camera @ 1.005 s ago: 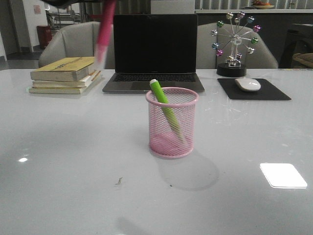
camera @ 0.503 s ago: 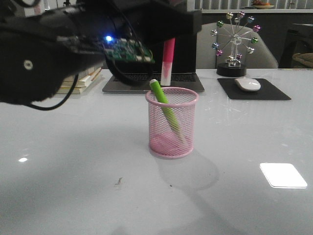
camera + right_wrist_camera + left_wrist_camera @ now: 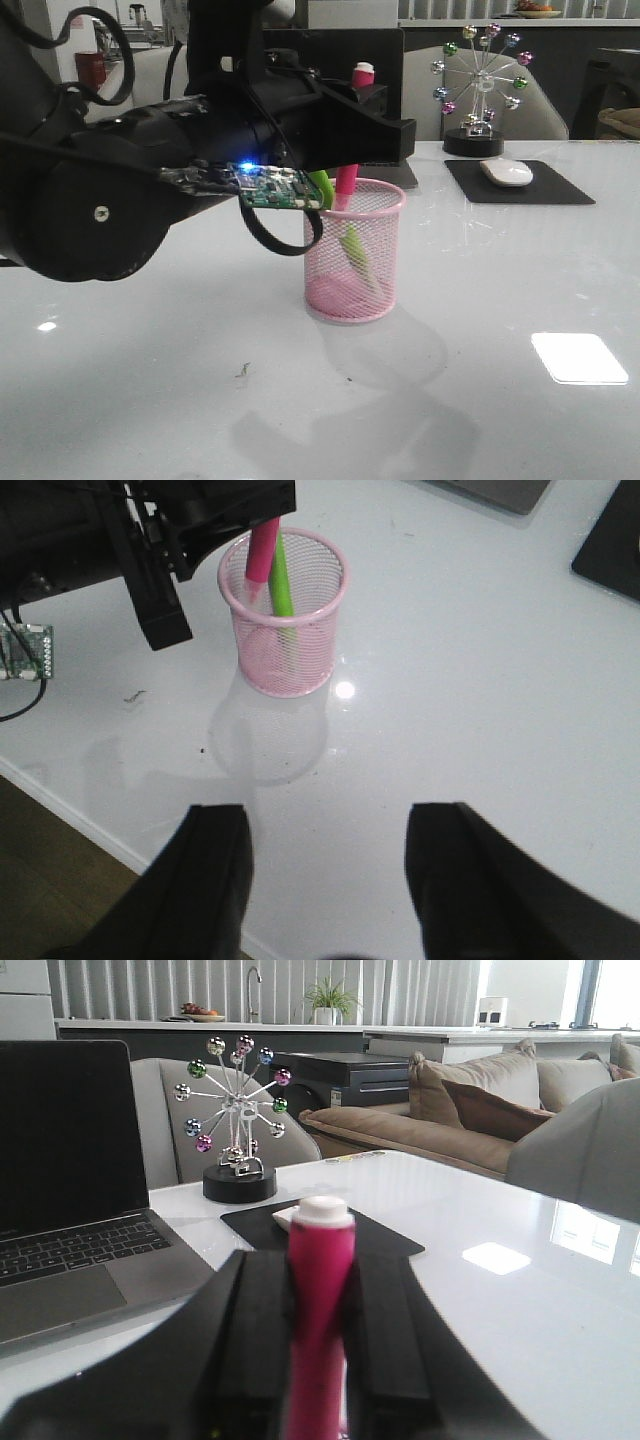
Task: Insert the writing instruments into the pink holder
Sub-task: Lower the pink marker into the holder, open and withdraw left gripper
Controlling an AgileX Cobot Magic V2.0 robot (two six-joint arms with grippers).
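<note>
The pink holder (image 3: 352, 262) stands mid-table with the lime green marker (image 3: 357, 252) leaning inside it. My left gripper (image 3: 372, 125) hangs right above the cup's rim, shut on the magenta-pink marker (image 3: 345, 186), which stands upright with its lower end inside the mesh and its pale top (image 3: 363, 72) above the fingers. In the left wrist view the pink marker (image 3: 319, 1300) is clamped between the two black fingers of that gripper (image 3: 320, 1260). From the right wrist, the holder (image 3: 285, 650) shows both markers, pink (image 3: 263, 542) and green (image 3: 281, 580). My right gripper (image 3: 328, 825) is open over bare table in front of the cup.
A laptop (image 3: 60, 1160) sits behind the cup. At the back right stand a ball-wheel ornament (image 3: 480, 90) and a white mouse (image 3: 506, 172) on a black pad (image 3: 560, 186). The table's near edge (image 3: 80, 820) lies close to my right gripper.
My left arm swung in from the upper left with the pink marker, stopped over the cup and lowered, so the marker's lower end now sits inside the mesh. The green marker stayed put.
</note>
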